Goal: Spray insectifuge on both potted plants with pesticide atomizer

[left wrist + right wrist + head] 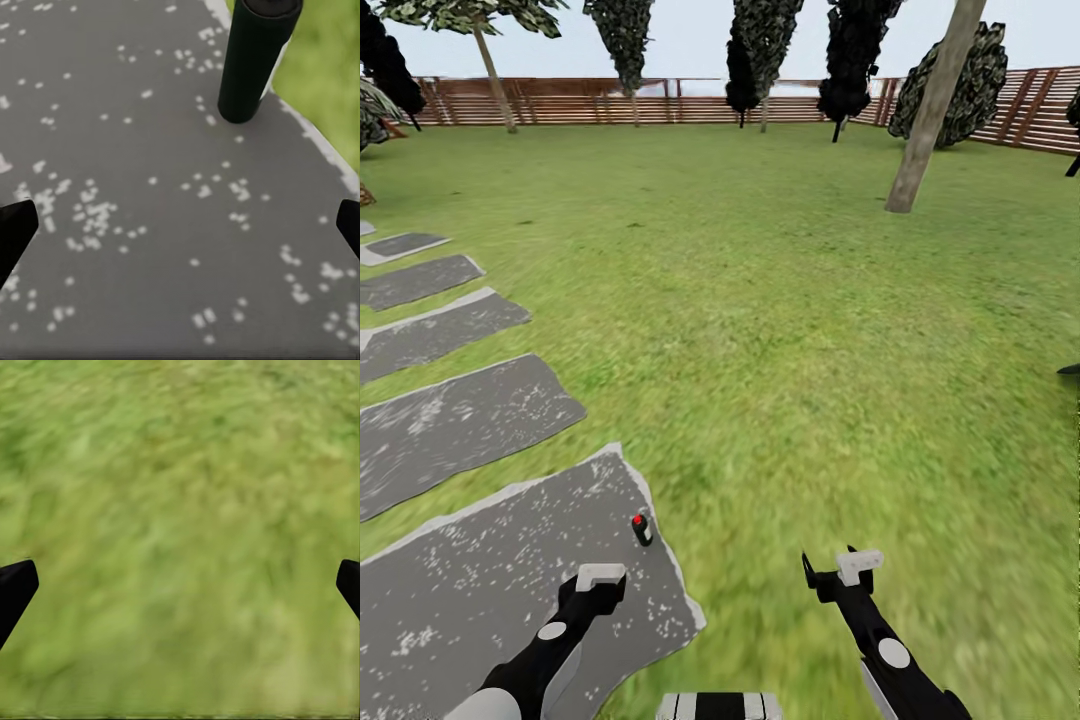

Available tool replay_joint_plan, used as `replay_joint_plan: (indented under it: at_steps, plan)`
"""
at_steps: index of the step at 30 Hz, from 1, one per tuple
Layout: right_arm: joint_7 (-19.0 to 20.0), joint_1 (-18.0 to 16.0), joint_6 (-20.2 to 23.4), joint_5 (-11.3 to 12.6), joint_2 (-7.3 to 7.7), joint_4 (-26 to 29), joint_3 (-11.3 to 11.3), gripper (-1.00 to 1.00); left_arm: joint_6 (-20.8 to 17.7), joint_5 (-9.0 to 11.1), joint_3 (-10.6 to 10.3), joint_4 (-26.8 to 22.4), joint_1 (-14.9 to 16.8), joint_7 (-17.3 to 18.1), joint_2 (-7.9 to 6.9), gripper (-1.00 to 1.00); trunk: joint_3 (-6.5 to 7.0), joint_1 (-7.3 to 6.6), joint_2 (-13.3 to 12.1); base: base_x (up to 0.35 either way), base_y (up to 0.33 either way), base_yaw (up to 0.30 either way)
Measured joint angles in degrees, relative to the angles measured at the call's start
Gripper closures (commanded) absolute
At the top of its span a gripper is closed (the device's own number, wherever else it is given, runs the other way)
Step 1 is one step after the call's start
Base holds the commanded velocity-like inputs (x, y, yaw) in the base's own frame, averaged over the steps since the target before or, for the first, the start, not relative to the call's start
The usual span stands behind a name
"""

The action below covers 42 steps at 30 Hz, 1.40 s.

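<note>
A small dark cylinder point(641, 528) with a red top stands upright on the nearest grey stepping stone point(480, 590), close to the stone's edge where the lawn point(810, 330) begins. Whether it is the pesticide atomizer I cannot tell: it is tiny in the head view, and the left wrist view shows a plain dark tube point(255, 60) with no visible white head or handle loop.

The left gripper point(600, 577) hangs just short of it over the stone, jaws spread wide and holding nothing. The right gripper point(855, 565) hangs over bare grass, also wide open and empty.

The main risk is a nudge. The tube is narrow and tall, so a finger brushing it from the side would likely tip it and roll it off the stone into the grass. Closing on it before it is identified could also waste the grasp.

Beyond lie more stepping stones, a leaning tree trunk point(935, 105) and the slatted wooden fence point(660, 102).
</note>
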<state>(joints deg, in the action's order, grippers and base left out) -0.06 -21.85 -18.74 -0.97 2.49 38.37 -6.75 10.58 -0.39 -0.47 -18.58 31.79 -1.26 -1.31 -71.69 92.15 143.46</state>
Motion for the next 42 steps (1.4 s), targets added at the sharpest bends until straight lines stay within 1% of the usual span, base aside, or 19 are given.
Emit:
replay_joint_plan:
  at_steps: [2, 11, 19, 22, 25, 33, 37, 42]
  plan:
    - [0.1, 0.0, 0.0, 0.0, 0.01, 0.0, 0.0, -1.0, 0.0, 0.0, 0.0, 0.0, 0.0, 0.0, 0.0, -1.0, -0.41, 0.02, 0.0, 0.0, 0.0, -0.082]
    - [0.0, 0.0, 0.0, 0.0, -0.04, 0.0, 0.0, -1.0, 0.4, 0.0, 0.0, -0.1, 0.0, 0.0, 0.0, -1.0, -1.04, 0.02, 0.0, 0.019, -0.016, -0.048]
    - [0.0, 0.0, -0.1, 0.0, -0.07, 0.0, -0.1, -1.0, 1.1, -0.1, 0.0, -0.1, -0.1, 0.0, 0.0, -1.0, -1.07, 0.01, 0.0, 0.15, -0.21, -0.002]
    - [0.0, 0.0, -0.1, 0.0, -0.07, 0.0, -0.1, -1.0, 1.2, 0.2, 0.0, 0.0, -0.1, -0.1, -0.02, -1.0, -1.07, 0.01, 0.0, 0.109, -0.248, 0.064]
    - [0.0, 0.0, -0.1, 0.0, -0.07, -0.1, -0.1, -1.0, 1.3, 0.6, 0.1, 0.0, 0.0, -0.1, -0.16, -1.0, -1.07, 0.02, 0.0, 0.051, -0.251, 0.204]
    - [0.0, 0.0, -0.1, 0.0, -0.08, -0.2, -0.1, -1.0, 1.3, 0.5, 0.1, 0.1, -0.1, -0.1, -0.04, -1.0, -1.07, 0.02, 0.0, 0.008, -0.208, 0.266]
    - [0.0, 0.0, -0.1, 0.0, -0.08, -0.2, -0.1, -1.0, 3.4, 0.6, 0.1, 0.1, -0.1, -0.1, 0.07, -1.0, -1.07, 0.02, 0.0, 0.005, -0.144, 0.276]
    - [0.0, 0.0, -0.1, 0.0, -0.09, -0.3, -0.1, -1.0, 4.8, 0.6, 0.1, 0.1, -0.1, -0.1, 0.15, -1.0, -1.07, 0.01, 0.0, 0.067, -0.126, 0.276]
